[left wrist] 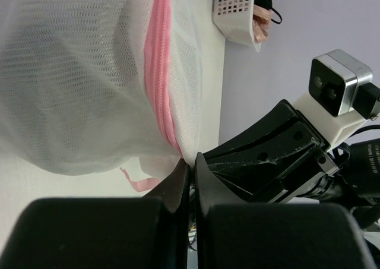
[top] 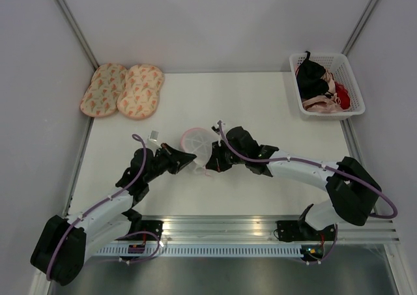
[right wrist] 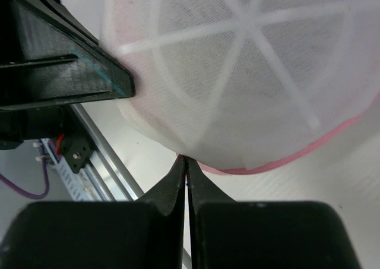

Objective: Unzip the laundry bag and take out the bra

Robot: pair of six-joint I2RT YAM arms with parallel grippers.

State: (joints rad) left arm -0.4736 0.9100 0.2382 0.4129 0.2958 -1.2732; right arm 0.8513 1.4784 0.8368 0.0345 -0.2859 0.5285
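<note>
both clenched on the laundry bag point(top: 197, 140) rim: left gripper point(left wrist: 191, 168) at 7 o'clock, right gripper point(right wrist: 185, 165) at 5 — hold left firm, draw right steadily along the pink zipper point(left wrist: 159, 73).

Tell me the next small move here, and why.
Probably hold the left gripper steady and draw the right gripper along the pink zipper. Both sets of jaws are shut on the edge of the laundry bag, the left at the zipper's end, and the zipper looks closed.
</note>
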